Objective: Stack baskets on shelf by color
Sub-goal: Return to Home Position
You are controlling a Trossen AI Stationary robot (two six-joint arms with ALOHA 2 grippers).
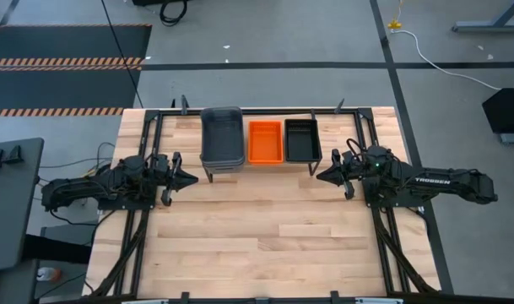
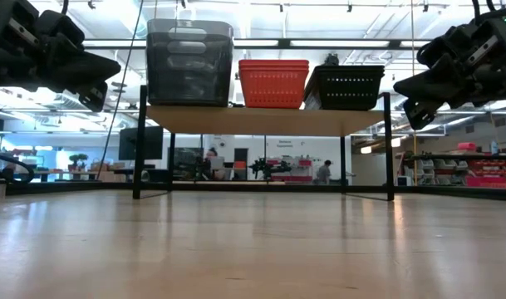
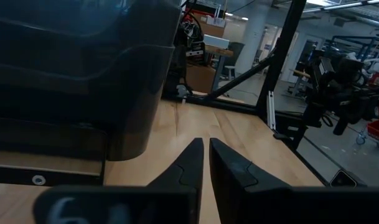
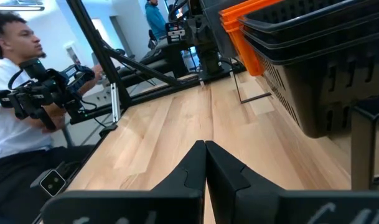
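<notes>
Three stacks of baskets stand side by side on the shelf at the table's far side: smoky grey on the left, orange in the middle, black mesh on the right. My left gripper hovers level, just off the shelf's left end. It is shut and empty, and the grey stack looms beside it. My right gripper hovers level off the shelf's right end. It too is shut and empty, with the black stack and the orange stack beside it.
Bare wooden tabletop stretches from the shelf to the near edge. Black frame rails run along both table sides by the arm mounts. A person in a white top sits beyond the table's left side, behind the left arm.
</notes>
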